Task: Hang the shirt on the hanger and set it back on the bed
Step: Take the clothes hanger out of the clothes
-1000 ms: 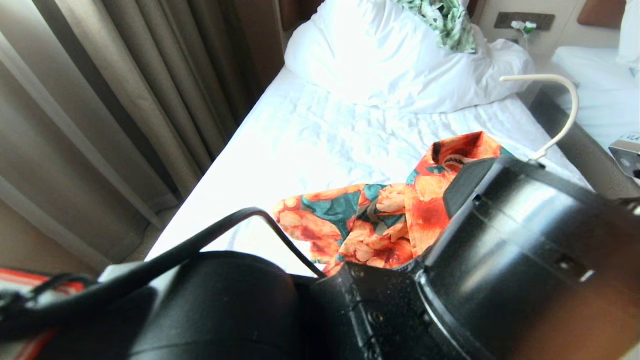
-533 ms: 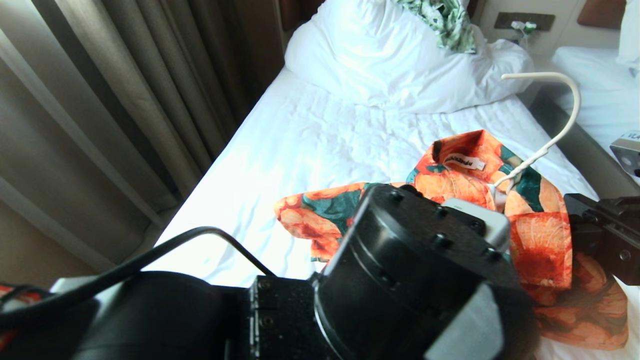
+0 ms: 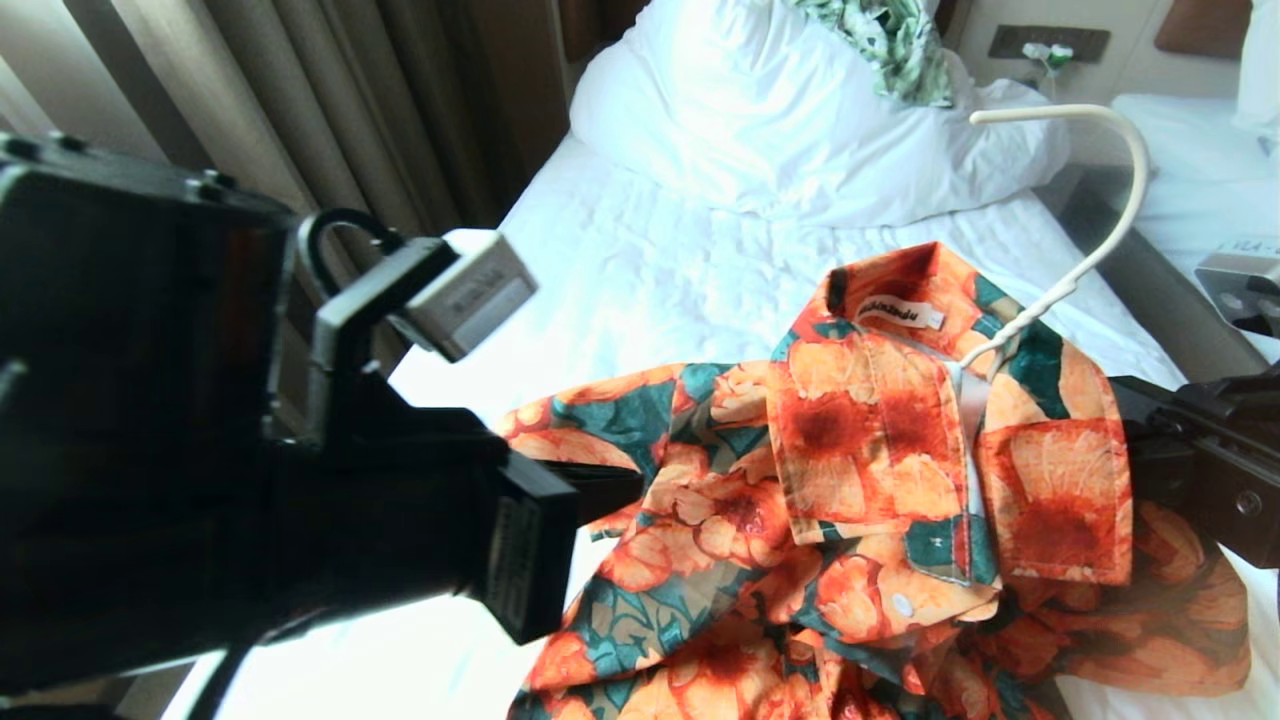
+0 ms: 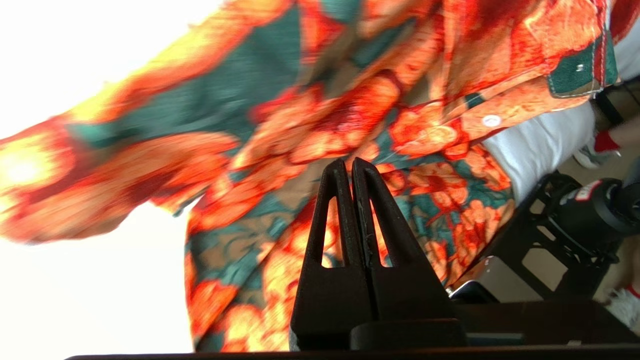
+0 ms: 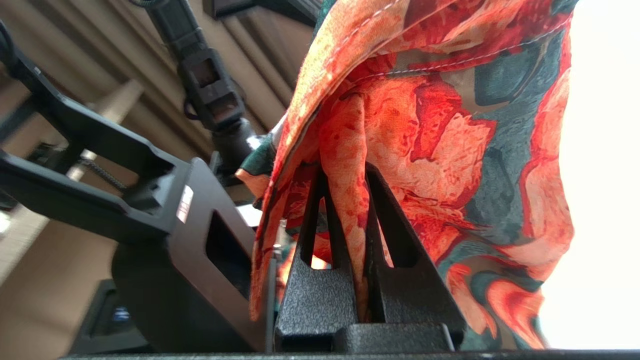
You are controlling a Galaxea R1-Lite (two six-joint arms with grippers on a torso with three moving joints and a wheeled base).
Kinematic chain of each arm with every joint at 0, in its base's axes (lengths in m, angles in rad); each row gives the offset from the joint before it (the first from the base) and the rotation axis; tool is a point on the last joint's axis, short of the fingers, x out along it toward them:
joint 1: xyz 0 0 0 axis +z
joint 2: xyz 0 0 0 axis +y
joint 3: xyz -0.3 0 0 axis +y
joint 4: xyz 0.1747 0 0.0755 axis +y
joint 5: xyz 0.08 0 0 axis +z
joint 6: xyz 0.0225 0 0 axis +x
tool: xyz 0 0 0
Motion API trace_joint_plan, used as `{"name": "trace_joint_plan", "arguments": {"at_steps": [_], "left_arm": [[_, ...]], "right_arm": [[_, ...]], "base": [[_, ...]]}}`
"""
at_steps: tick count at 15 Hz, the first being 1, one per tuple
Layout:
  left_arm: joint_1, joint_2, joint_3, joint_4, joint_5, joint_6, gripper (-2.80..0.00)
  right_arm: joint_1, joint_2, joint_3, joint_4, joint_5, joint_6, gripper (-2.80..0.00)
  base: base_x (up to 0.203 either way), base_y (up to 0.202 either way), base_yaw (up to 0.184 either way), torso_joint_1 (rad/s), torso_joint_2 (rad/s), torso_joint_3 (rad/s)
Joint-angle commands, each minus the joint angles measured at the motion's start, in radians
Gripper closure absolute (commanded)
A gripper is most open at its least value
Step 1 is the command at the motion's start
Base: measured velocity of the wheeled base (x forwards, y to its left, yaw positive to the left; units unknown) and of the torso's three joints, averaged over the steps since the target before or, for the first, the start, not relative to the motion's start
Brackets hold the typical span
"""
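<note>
Two beds [image 3: 640, 300] with white sheets are seen; the shirt [image 3: 860, 480] is spread over the near right part of the closer one, collar propped up by the hanger [image 3: 1100, 190] threaded through the neck. Right gripper [image 5: 347, 180] jaws are clamped on shirt fabric. Left gripper [image 4: 348, 167] jaws are pressed together, empty, just beside the shirt.

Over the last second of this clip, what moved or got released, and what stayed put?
The left gripper drew back from the shirt toward the robot's left, and now sits shut and empty beside it. The shirt, with the hanger through its collar, rose slightly and spread wider. The right gripper stays clamped on a fold of shirt. The bed, pillow and leafy cloth are unchanged.
</note>
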Motion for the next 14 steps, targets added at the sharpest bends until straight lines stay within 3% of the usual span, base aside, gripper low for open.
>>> {"name": "trace_joint_plan", "arguments": {"at_steps": [1, 5, 10, 11, 14], "left_arm": [[0.026, -0.113, 0.027, 0.012, 0.015, -0.005, 0.00], [0.003, -0.009, 0.016, -0.129, 0.066, -0.024, 0.00], [-0.142, 0.234, -0.178, -0.222, 0.254, -0.022, 0.00], [-0.179, 0.271, -0.220, -0.225, 0.302, -0.022, -2.80], [-0.261, 0.348, -0.312, -0.227, 0.413, 0.001, -2.80]], "right_arm": [[0.020, 0.028, -0.015, -0.002, 0.006, 0.008, 0.00], [0.052, 0.085, -0.091, -0.002, -0.045, 0.072, 0.00], [0.058, 0.168, -0.169, 0.001, -0.063, 0.078, 0.00], [0.058, 0.175, -0.180, 0.001, -0.067, 0.079, 0.00], [0.059, 0.181, -0.222, 0.009, -0.077, 0.081, 0.00]], "base": [[0.000, 0.000, 0.000, 0.000, 0.00, 0.000], [0.000, 0.000, 0.000, 0.000, 0.00, 0.000], [0.000, 0.000, 0.000, 0.000, 0.00, 0.000], [0.000, 0.000, 0.000, 0.000, 0.00, 0.000], [0.000, 0.000, 0.000, 0.000, 0.00, 0.000]]}}
